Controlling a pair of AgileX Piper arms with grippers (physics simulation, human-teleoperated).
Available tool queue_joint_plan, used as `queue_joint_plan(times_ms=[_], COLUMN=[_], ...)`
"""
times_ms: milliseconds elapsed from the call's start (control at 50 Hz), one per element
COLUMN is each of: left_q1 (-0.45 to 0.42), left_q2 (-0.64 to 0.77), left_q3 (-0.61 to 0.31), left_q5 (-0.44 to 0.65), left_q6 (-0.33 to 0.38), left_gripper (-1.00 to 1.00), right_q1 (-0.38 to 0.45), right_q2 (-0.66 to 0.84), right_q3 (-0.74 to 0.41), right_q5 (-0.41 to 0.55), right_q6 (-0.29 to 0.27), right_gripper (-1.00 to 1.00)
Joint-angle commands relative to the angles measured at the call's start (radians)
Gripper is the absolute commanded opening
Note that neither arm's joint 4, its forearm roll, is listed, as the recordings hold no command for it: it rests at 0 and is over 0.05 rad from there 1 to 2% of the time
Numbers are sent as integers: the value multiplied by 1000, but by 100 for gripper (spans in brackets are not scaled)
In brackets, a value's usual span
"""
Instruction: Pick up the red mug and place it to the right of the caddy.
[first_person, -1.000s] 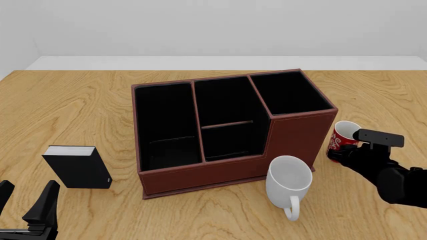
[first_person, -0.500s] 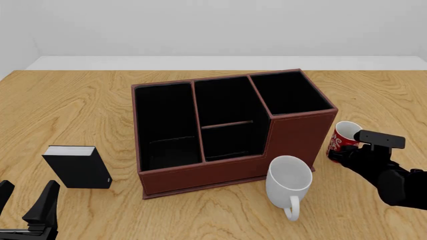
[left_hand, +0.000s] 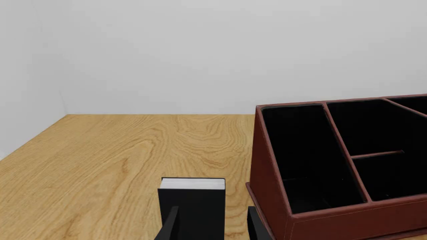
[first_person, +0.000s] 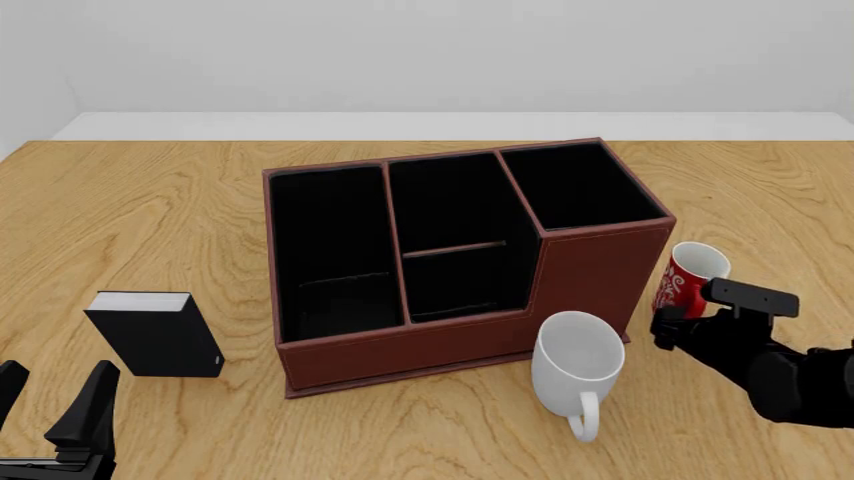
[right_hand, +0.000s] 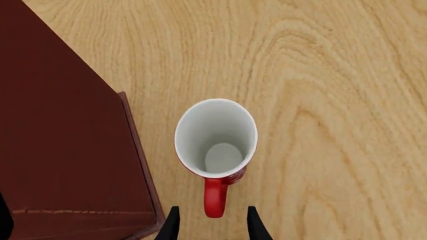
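Observation:
The red mug (first_person: 691, 276) stands upright on the table just right of the caddy (first_person: 594, 268), close to its right wall. In the right wrist view I look down into the mug's white inside (right_hand: 215, 142). Its red handle (right_hand: 213, 197) points between the two fingertips without touching either. My right gripper (first_person: 667, 327) sits just on the near side of the mug, open and holding nothing. Low at the near left corner, my left gripper (first_person: 51, 405) is open and empty. The caddy's brown wall (right_hand: 60, 125) shows beside the mug.
A larger white mug (first_person: 578, 365) stands in front of the caddy's right end, left of my right gripper. A small black book-like box (first_person: 158, 335) stands left of the caddy (left_hand: 267, 175), straight ahead of my left gripper (left_hand: 212, 227), as the box (left_hand: 192, 200) shows there.
My right gripper has drawn back toward the near edge, uncovering more of the red mug. The mug stays in place. The left arm has not moved.

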Motion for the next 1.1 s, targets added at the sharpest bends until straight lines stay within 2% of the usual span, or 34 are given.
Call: queue_joint_plan(times_ms=[20,260,380,400,480,600,620,660,680,720,780,860,880,920,940,1000,1060,1100], left_q1=[0,0,0,0,0,0,0,0,0,0,0,0,0,0,0,0,0,0], left_q2=[0,0,0,0,0,0,0,0,0,0,0,0,0,0,0,0,0,0], left_q3=[0,0,0,0,0,0,0,0,0,0,0,0,0,0,0,0,0,0], left_q5=[0,0,0,0,0,0,0,0,0,0,0,0,0,0,0,0,0,0], left_q6=[0,0,0,0,0,0,0,0,0,0,0,0,0,0,0,0,0,0], left_gripper=[100,100,100,100,100,100,100,100,100,100,100,100,100,100,100,100,100,100], right_q1=[-3,-24,11,0,18,38,33,48,33,42,39,48,45,38,44,56,51,74], right_q2=[-2,-187,-319,-336,-461,-739,-825,-930,-988,-1102,-1324,-1540,-1609,-1611,-1611,-1611,-1611,-1611], right_q3=[16,134,213,223,265,331,337,347,350,368,366,346,335,322,327,305,264,251], right_q5=[3,28,57,62,124,295,358,444,486,580,779,988,1048,1042,1045,1041,1043,1054], right_q6=[17,6,34,23,35,41,23,38,17,33,13,-4,-36,-69,-57,-66,-104,-73], right_gripper=[100,100,100,100,100,100,100,100,100,100,100,100,100,100,100,100,100,100])
